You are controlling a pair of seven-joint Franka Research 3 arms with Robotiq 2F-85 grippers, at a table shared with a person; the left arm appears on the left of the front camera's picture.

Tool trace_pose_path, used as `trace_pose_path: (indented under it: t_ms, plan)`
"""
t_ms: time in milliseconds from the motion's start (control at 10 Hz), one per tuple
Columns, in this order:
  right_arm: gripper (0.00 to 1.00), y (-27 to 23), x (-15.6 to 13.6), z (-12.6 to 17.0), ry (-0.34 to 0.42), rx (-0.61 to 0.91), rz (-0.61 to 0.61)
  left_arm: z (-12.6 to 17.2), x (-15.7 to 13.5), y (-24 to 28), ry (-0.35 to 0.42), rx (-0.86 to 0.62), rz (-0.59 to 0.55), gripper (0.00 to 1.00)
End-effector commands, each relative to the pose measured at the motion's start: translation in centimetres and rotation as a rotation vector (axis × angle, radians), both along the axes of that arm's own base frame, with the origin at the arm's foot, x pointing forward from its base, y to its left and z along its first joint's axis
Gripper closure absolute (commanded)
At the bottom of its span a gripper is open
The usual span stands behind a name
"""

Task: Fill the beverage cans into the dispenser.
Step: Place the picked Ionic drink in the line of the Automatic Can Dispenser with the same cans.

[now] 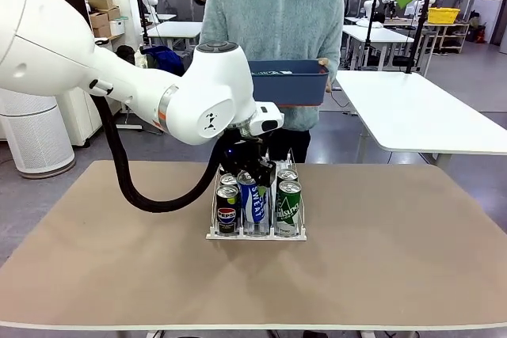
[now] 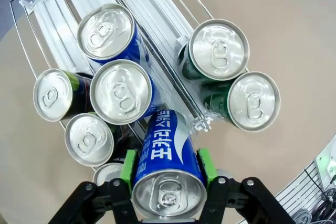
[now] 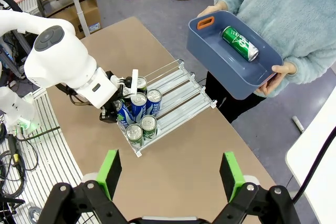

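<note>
The left hand (image 2: 168, 170) is clamping its green pads (image 2: 129, 167) on a slim blue-and-white aluminium drink can (image 2: 165, 145), gripping it just under the silver top. The can is tilting away from the hand. Its lower end is reaching down to the near end of the low clear-and-white three-lane rack (image 2: 137, 4); whether it is resting in a lane I cannot tell. Beyond the fingertips, two more blue cans (image 2: 122, 92) are standing one behind the other in the middle lane. Three black cans (image 2: 89, 139) are standing to one side of them and two green cans (image 2: 218, 50) to the other, across a rail. In the front view the left hand is hanging directly over the rack on the tan bench (image 1: 396, 227).

The right hand (image 3: 170, 177) is hovering high above the bench with its fingers spread wide apart and nothing between them. Far beyond it, past the rack, a person (image 3: 294, 14) is holding a blue rectangular plastic bin (image 3: 210, 53), in which one green can (image 3: 239, 43) is lying on its side.
</note>
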State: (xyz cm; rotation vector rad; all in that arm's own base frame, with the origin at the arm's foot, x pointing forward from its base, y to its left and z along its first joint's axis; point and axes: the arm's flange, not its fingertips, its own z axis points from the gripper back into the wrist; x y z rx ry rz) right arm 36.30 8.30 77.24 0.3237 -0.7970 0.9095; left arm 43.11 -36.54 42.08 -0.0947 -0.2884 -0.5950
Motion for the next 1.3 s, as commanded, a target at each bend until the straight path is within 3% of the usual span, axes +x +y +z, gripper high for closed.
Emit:
trace_pose_path:
  t_ms: [0,500,600,1000,1100,1200]
  plan:
    - [0.0,0.0,-0.1,-0.1,0.002,0.001,0.0,-0.6,1.9,0.3,-0.048,0.029,0.01,0.43]
    - [0.0,0.0,-0.1,-0.1,0.002,0.001,0.0,-1.6,1.5,-0.2,0.107,0.006,-0.065,0.43]
    - [0.0,0.0,-0.1,-0.1,0.002,0.001,0.0,-2.4,0.8,-0.7,0.055,0.02,-0.014,0.43]
    - [0.0,0.0,-0.1,-0.1,0.002,0.001,0.0,-2.4,0.8,-0.7,0.055,0.02,-0.014,0.43]
    - [0.0,0.0,-0.1,-0.1,0.002,0.001,0.0,-2.4,0.9,-0.9,0.074,0.015,-0.028,0.23]
    - [0.0,0.0,-0.1,-0.1,0.002,0.001,0.0,-2.0,0.6,-1.0,0.063,0.01,-0.017,0.23]
